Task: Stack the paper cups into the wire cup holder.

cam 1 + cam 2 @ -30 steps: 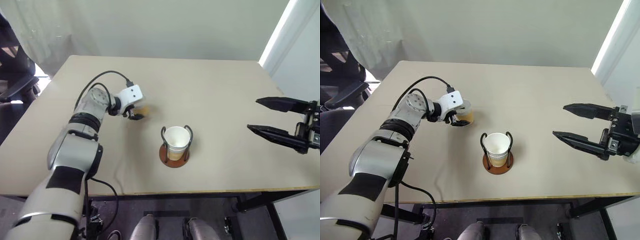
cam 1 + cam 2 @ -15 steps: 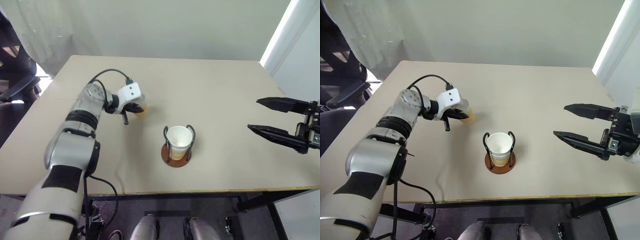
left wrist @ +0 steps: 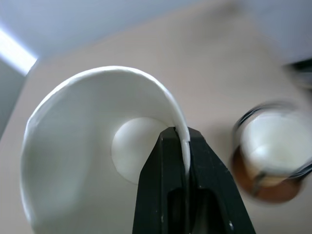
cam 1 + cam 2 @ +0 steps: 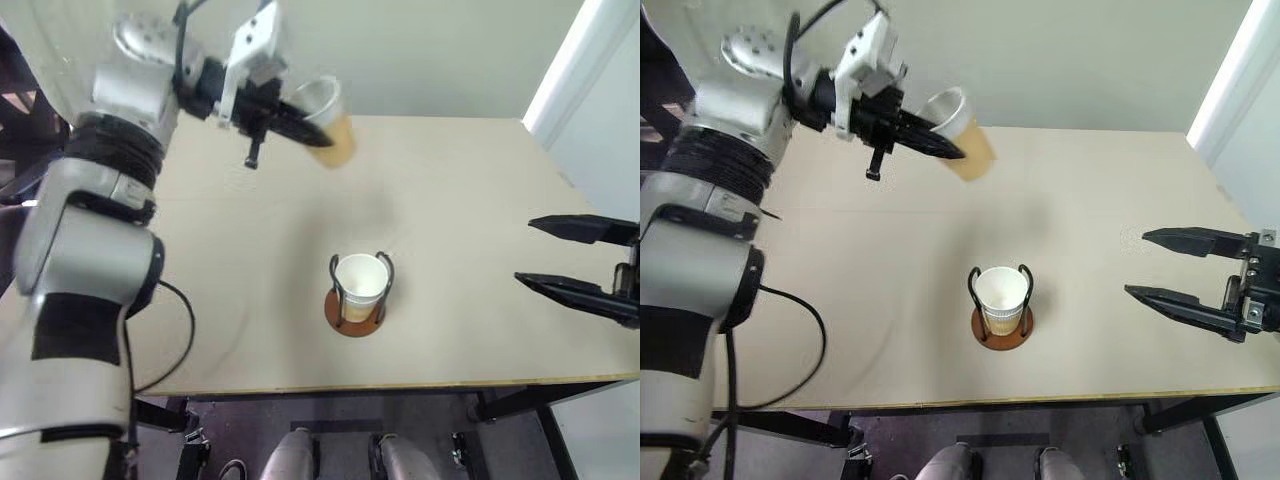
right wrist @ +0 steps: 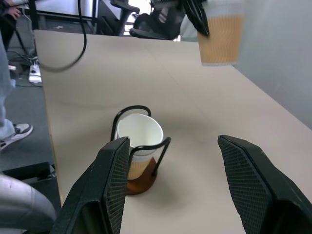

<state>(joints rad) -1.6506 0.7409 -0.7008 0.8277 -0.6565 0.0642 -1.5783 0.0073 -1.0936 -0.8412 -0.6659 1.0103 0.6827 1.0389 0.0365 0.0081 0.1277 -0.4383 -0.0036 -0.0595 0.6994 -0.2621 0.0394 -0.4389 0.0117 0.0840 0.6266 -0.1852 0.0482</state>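
Just lifted off the table's left side: paper cup [image 4: 962, 135], now high over the far edge, rim pinched in the left gripper [image 4: 936, 145]. Next up, probably nesting it into the cup [image 4: 1000, 297] already in the wire cup holder [image 4: 1001, 318] near the front edge. Right gripper [image 4: 1158, 264] idle, spread wide.

place: office or lab | cues: plain table [image 4: 450, 190], office chairs [image 5: 146, 19], blank wall [image 4: 1090, 60]

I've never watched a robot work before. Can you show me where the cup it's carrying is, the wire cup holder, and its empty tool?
Carried paper cup [image 4: 965, 140], right eye view, on its tan side wall.
Wire cup holder [image 4: 352, 322], left eye view, on its reddish-brown base.
Right tool [image 4: 1160, 266], right eye view, midway between its open fingertips.
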